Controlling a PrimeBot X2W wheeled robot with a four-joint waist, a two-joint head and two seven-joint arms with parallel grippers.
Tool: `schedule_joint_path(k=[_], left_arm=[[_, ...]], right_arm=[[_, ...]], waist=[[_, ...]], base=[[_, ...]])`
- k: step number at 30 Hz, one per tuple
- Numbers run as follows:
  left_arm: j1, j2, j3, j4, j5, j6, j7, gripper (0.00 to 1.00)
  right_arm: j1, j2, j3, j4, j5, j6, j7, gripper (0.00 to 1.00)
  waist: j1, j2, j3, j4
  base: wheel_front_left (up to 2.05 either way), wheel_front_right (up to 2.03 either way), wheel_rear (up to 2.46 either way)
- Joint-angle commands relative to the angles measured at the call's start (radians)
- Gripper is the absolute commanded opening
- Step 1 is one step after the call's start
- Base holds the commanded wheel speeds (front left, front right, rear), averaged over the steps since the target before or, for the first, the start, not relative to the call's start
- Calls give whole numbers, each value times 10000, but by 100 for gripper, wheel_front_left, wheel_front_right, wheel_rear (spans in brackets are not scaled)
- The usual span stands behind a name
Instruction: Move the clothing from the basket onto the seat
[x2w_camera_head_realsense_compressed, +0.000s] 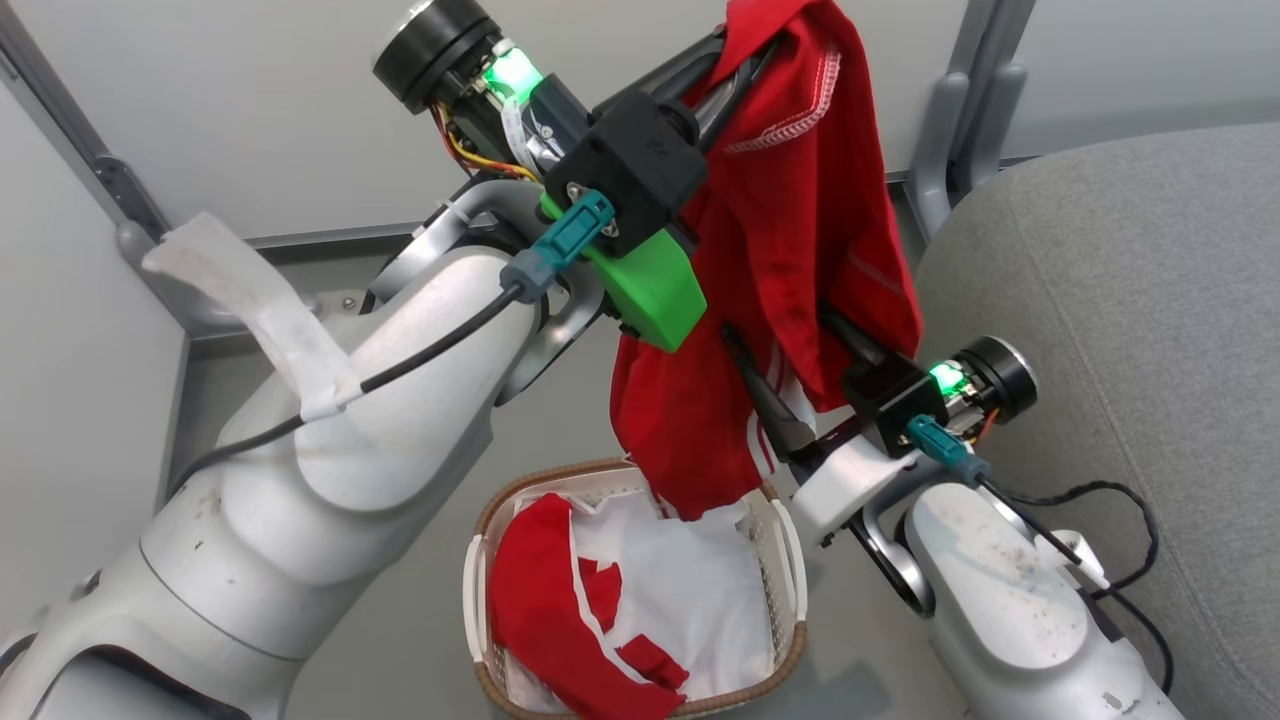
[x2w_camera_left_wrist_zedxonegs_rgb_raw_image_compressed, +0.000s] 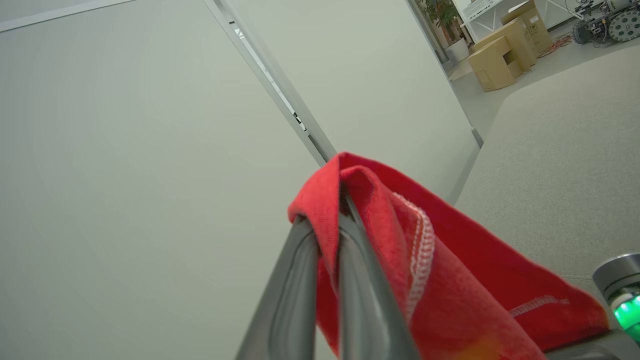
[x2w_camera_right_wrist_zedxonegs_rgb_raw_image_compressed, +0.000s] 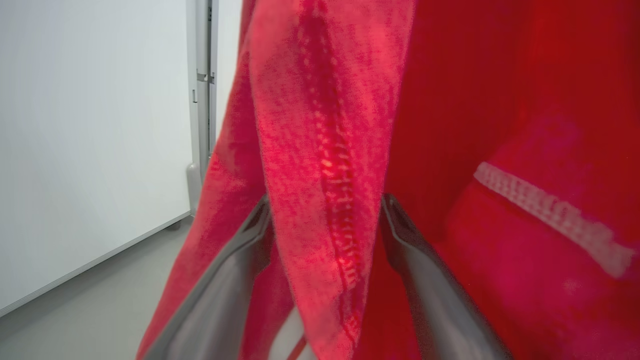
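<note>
While the left gripper (x2w_camera_left_wrist_zedxonegs_rgb_raw_image_compressed: 325, 215) hangs high w/ its fingers clamped tight on the top fold of a red garment (x2w_camera_head_realsense_compressed: 800, 220), the job sits mid-transfer: the piece is lifted clear, its lower end reaching down to the far side of the basket (x2w_camera_head_realsense_compressed: 487, 530), and it is not yet on the seat (x2w_camera_head_realsense_compressed: 1120, 300), which lies to the right. Right gripper (x2w_camera_right_wrist_zedxonegs_rgb_raw_image_compressed: 325, 202) is spread as wide as it goes, w/ a fold of the same garment hanging between its fingers but not pinched. Next move, I'd judge: either close the right on that fold for a 2-point hold, or swing the lot right & lower it onto the grey cushion, then let go. A second red piece (x2w_camera_head_realsense_compressed: 535, 600) lies in the basket on the white liner (x2w_camera_head_realsense_compressed: 690, 590), near-left side, so at least 1 more trip looks due
</note>
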Motion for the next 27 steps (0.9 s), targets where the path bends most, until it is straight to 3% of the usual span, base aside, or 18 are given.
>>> schedule_joint_path(k=[1, 2, 3, 14, 15, 16, 17, 18, 19, 27], left_arm=[[173, 41, -15, -78, -137, 17, 24, 0], [222, 63, -20, -87, -159, 32, 47, 0], [272, 88, -9, -87, -180, 72, 68, 0], [1048, 797, 608, 497, -675, 606, -201, 0], [1152, 850, 667, 597, -722, 672, -344, 18], [1274, 875, 711, 671, -795, 717, -434, 70], [1422, 902, 788, 770, -845, 794, -553, 86], [1526, 923, 833, 851, -887, 828, -643, 96], [1690, 918, 888, 948, -994, 887, -746, 100], [3287, 689, 1239, 1322, -1809, 1197, -1520, 100]], right_arm=[[-229, -40, 149, 218, 184, -7, -25, 60], [-339, -40, 266, 345, 262, -7, -25, 26], [-438, -37, 415, 487, 356, -7, -25, 0], [-821, -40, 1008, 446, 813, -8, -25, 0], [-830, -41, 973, 337, 824, -8, -25, 0], [-822, -40, 936, 260, 826, -8, -25, 0], [-807, -41, 878, 154, 799, -8, -25, 0], [-797, -41, 830, 73, 765, -8, -26, 0], [-800, -37, 802, -2, 720, -7, -25, 0], [-1013, -35, 268, -358, 316, -8, -25, 0]], waist=[[1, 0, 29, 71], [1, 0, 36, 88], [1, 0, 48, 107], [1, 0, 239, -59], [1, 0, 253, -85], [1, 0, 265, -106], [1, 0, 274, -126], [1, 0, 281, -144], [1, 0, 284, -172], [1, 0, 245, -313]], base=[[0, 0, 0], [0, 0, 0], [0, 0, 0], [0, 0, 0], [0, 0, 0], [0, 0, 0], [0, 0, 0], [0, 0, 0], [0, 0, 0], [0, 0, 0]])
